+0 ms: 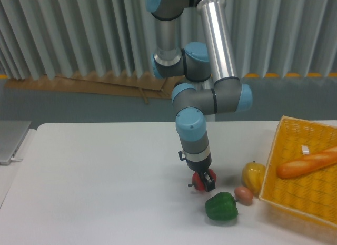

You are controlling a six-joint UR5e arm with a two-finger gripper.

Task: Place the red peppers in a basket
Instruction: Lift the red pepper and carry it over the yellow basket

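Reading from the left, a grey slab (11, 140) lies cut off at the table's (105, 182) edge, its nature unclear. Near the centre the arm (194, 129) reaches down, and its gripper (204, 180) stands over the red pepper (199, 181), which rests on the table left of the other vegetables. The dark fingers appear to sit on either side of the pepper, but the jaws are small and dark against it, so whether they pinch it or only bracket it cannot be told. Just right and nearer the camera lies a green pepper (221, 206), with a small brown item (244, 195), perhaps a potato, touching or almost touching it, and a yellow pepper (253, 175) beyond, close against the basket (295, 139). The basket, holding a bread loaf (308, 163) and a small white object (305, 149), is cut off by the right edge and looks tilted. The step in hand is judged to be the grasp. To do it well, the fingers should close squarely across the pepper's widest part, since its glossy, rounded skin could slip; the lift should go straight up and clear the green and yellow peppers before travelling right, with release over bare weave, not over the loaf. Most of the red pepper is hidden behind the gripper, but its stem is plainly visible to the left.
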